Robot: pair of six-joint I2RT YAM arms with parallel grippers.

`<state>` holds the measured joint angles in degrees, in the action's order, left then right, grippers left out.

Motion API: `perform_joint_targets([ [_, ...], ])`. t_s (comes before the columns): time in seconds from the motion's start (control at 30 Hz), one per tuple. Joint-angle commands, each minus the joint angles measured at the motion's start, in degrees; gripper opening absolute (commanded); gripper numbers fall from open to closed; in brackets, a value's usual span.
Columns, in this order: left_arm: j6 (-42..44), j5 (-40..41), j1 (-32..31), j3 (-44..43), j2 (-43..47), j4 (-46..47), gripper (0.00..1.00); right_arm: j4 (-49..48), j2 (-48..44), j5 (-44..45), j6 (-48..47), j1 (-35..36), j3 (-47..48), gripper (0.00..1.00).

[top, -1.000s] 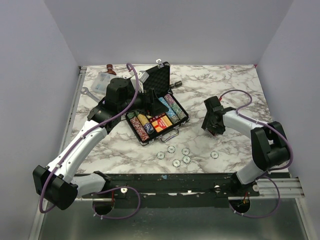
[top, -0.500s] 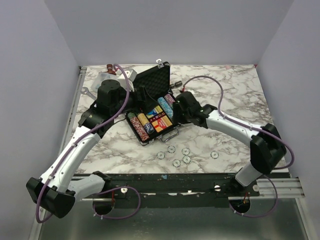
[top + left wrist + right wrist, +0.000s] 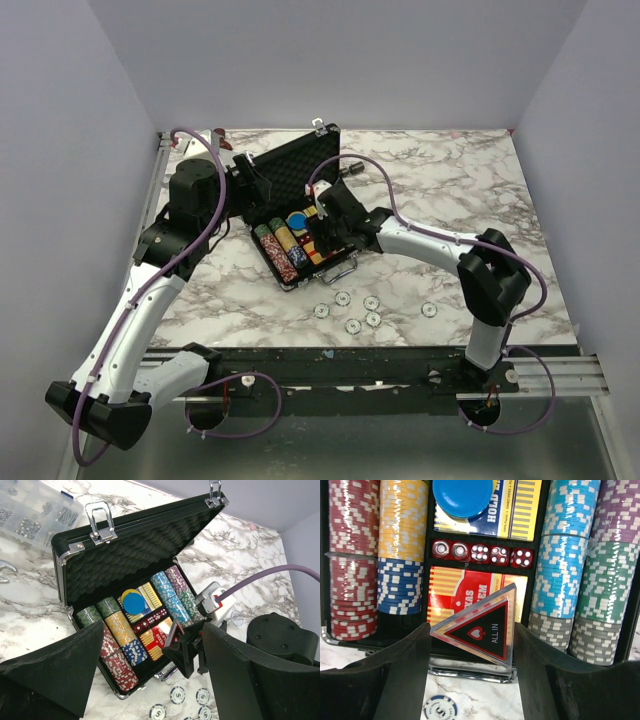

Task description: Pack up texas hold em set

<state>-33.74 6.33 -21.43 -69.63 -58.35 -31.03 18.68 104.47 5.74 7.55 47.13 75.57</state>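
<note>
Right wrist view alone shows the right fingers (image 3: 395, 680) clenched on a clear triangular "ALL IN" marker (image 3: 479, 625). The marker is held over the near card box (image 3: 449, 587), with five red dice (image 3: 481, 551) and the blue disc (image 3: 462, 497) beyond it. Left wrist view shows the left fingers (image 3: 55, 670) spread wide, grasping nothing, above the open case (image 3: 130, 545) with its foam lid raised. Top view places the case mid-desk (image 3: 450, 190) toward the back edge, with loose chips (image 3: 345, 298) lying near the front edge.

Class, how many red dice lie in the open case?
5 dice, side by side in one row between the upper card box and the lower card box; none looks hidden.
</note>
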Motion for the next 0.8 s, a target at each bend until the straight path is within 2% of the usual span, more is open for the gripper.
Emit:
perform_joint_targets([
  [0.0, -0.2, 0.6, 0.3, 0.6, -0.2, 0.1, 0.79, -1.0, 3.4, -2.0, -6.6, 0.3, 1.7, 0.48],
  [0.23, 0.6, -1.0, 0.4, 1.7, -0.5, 1.7, 0.79, -0.5, 6.7, -3.1, -11.8, 0.4, 3.9, 0.54],
  [0.47, 0.8, -1.9, 0.5, 2.3, -1.3, 2.4, 0.79, 1.5, 8.1, -3.3, -13.3, 1.2, 3.8, 0.67],
  [0.63, 0.9, -3.1, 0.8, 2.8, -1.5, 3.1, 0.80, -1.9, 2.0, -7.1, -10.8, 1.3, -1.1, 0.90],
  [0.77, 1.3, -3.9, 0.8, 3.2, -1.8, 3.6, 0.80, -4.6, -5.1, -9.0, -5.2, 1.3, -5.7, 0.94],
])
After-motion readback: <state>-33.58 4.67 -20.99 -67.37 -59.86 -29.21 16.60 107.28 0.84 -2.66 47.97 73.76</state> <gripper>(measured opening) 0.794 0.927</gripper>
